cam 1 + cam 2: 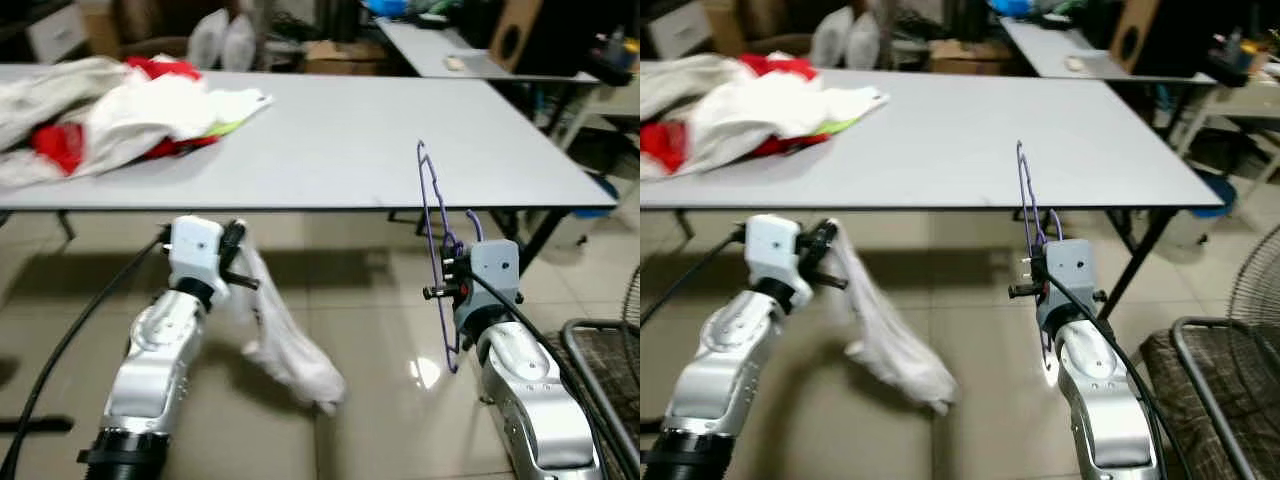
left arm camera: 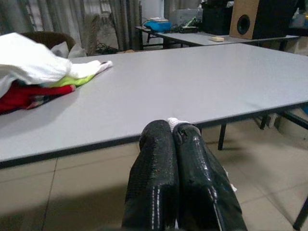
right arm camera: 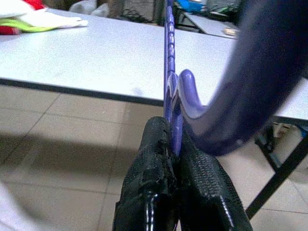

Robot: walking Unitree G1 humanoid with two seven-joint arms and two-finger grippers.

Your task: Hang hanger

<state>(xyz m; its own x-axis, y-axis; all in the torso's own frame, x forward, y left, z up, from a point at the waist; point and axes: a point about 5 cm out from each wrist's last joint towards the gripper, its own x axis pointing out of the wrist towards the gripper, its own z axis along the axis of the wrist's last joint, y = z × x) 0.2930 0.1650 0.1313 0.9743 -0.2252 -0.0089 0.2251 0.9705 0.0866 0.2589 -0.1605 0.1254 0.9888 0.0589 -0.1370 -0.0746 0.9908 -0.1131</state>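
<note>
Right pincer clamps hanger; left pincer pinches cloth.

Legible text, labels, brands, numbers, signs: none. No readable marking on any item in the head views or either wrist view; distant items too blurred.

A thin purple plastic hanger stands nearly upright and edge-on, so it appears as a narrow vertical line. It is pinched between the two black fingers of the right gripper, which is closed on its middle. Its top rises in front of the near edge of a grey table, while its lower end hangs over the tiled floor. Its curved hook bends to one side, close to the wrist camera and blurred.
</note>
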